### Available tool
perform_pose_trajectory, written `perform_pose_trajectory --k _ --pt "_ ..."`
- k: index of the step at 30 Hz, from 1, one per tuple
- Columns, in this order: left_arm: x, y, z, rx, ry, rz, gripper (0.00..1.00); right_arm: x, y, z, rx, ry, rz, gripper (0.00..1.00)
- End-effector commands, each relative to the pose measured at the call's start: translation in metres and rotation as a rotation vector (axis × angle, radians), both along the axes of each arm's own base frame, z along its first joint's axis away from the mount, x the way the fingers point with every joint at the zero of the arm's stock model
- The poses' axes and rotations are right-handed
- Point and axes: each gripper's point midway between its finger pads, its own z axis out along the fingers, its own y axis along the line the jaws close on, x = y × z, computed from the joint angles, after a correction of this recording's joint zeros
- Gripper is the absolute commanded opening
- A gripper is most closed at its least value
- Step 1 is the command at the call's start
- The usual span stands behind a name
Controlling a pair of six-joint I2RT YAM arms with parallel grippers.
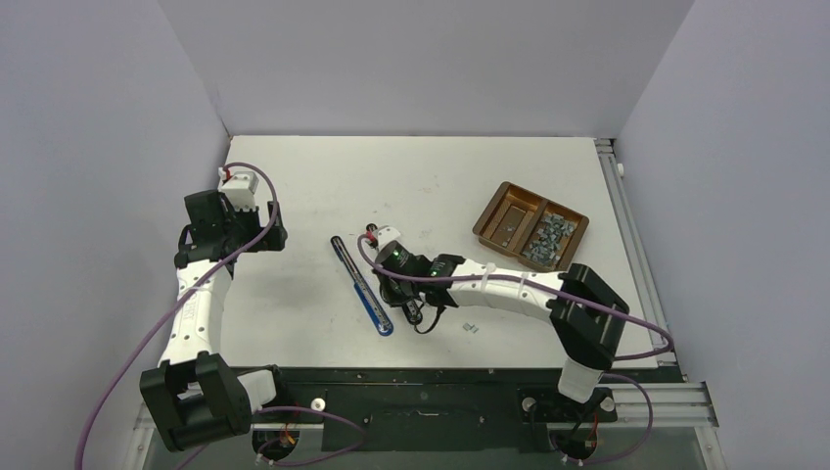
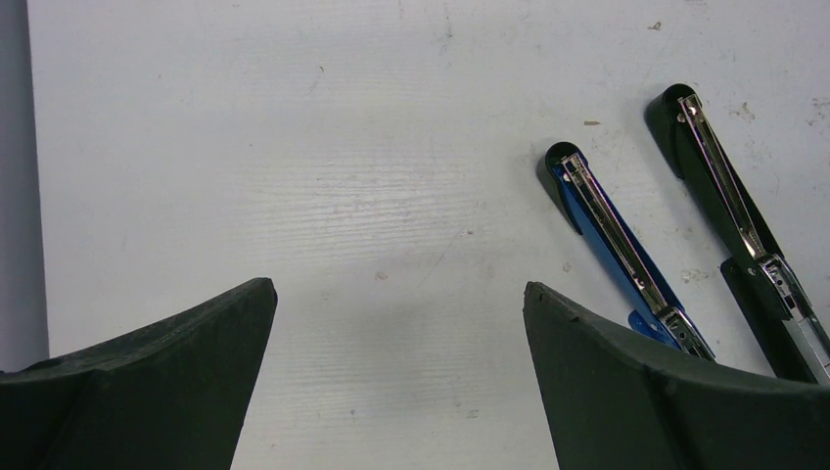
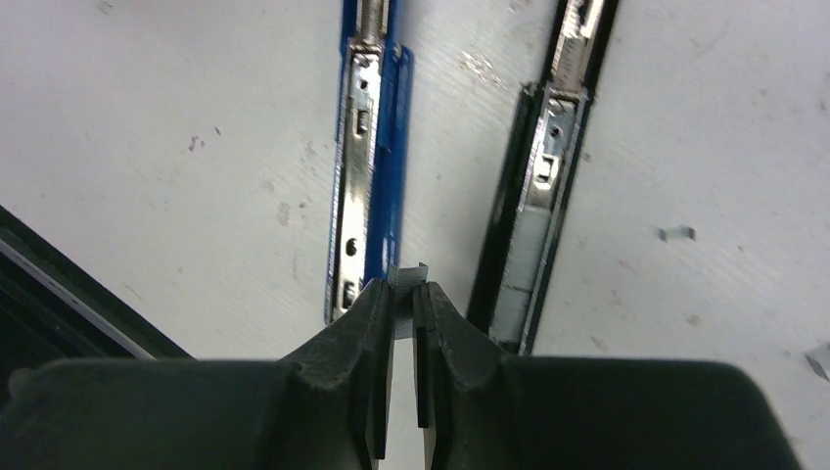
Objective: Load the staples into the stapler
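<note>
Top external: two long metal staplers (image 1: 364,289), one blue and one black, are lying opened flat, the right gripper (image 1: 415,315) hanging at their near ends; silver-grey staples (image 1: 548,238) are sitting in one compartment of a brown tray (image 1: 488,209). Left wrist: the left gripper (image 2: 399,289) is gaping wide. Right wrist: the right gripper is pinching a small silver staple strip (image 3: 409,277) above and between the two staplers.

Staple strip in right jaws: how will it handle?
The staple strip is tiny and metal: probably very light, stiff. The right gripper pinches it at the tips of its jaws, so it may twist or slip. Joined staples could snap apart if bent.
</note>
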Motion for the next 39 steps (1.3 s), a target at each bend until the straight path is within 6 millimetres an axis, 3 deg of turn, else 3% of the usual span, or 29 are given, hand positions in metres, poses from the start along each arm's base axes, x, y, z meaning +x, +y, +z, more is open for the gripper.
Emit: perform_pose_trajectory --k 1,6,12,26,39 --pt "0.005 0.001 0.025 0.012 -0.068 -0.010 0.96 0.001 -0.043 0.017 -0.059 -0.072 -0.090 0.08" --pt "0.005 0.000 0.025 0.009 -0.069 -0.013 0.96 -0.008 -0.083 0.003 -0.117 -0.063 -0.166 0.09" --pt "0.004 0.000 0.024 0.011 -0.066 -0.015 0.96 -0.015 -0.107 -0.024 -0.152 -0.038 -0.218 0.09" --pt "0.004 0.000 0.024 0.011 -0.064 -0.014 0.96 -0.014 -0.118 -0.057 -0.234 -0.075 -0.276 0.09" --pt "0.005 0.000 0.025 0.008 -0.068 -0.014 0.96 -0.019 -0.118 -0.060 -0.324 -0.141 -0.282 0.14"
